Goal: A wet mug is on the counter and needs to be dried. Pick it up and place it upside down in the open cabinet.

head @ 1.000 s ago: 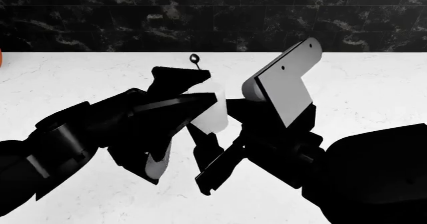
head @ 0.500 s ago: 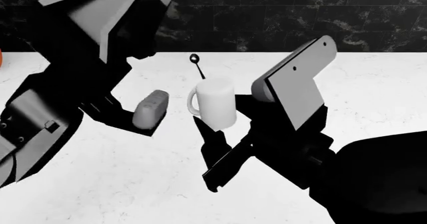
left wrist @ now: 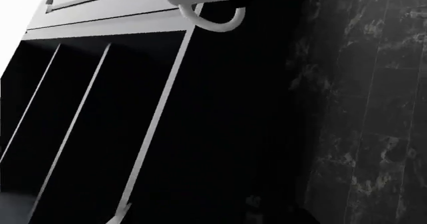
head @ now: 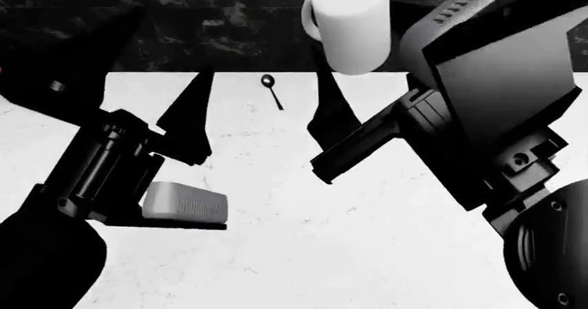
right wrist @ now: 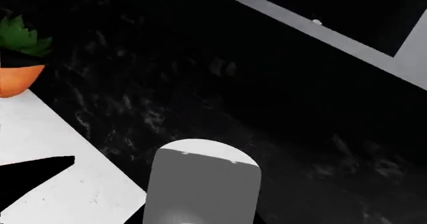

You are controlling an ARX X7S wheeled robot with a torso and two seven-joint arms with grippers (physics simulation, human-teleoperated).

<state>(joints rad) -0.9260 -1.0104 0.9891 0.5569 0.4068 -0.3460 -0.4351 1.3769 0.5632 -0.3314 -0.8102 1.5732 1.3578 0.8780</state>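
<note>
1. The mug (head: 348,21) is a plain, glossy white cylinder with one loop handle on its 9 o'clock side in the head view; it is in the air at about 12 o'clock, above the far edge of the surface (head: 303,240) and in front of the dark wall.
2. The right tool (head: 317,137) holds it from below: one black finger runs up the mug's side, and the right wrist view shows the smooth rounded body (right wrist: 203,184) close before the camera.
3. The left tool (head: 189,126) is at 9 o'clock, apart from the mug; it is open.
4. The surface is a white stone-like slab with faint grey veining.
5. A small dark metal spoon (head: 272,91) lies near its far edge.
6. The wall (head: 220,27) is black marbled tile.
7. The left wrist view shows a dark cabinet (left wrist: 100,109) with thin white uprights, the mug's handle (left wrist: 213,22) before it.
</note>
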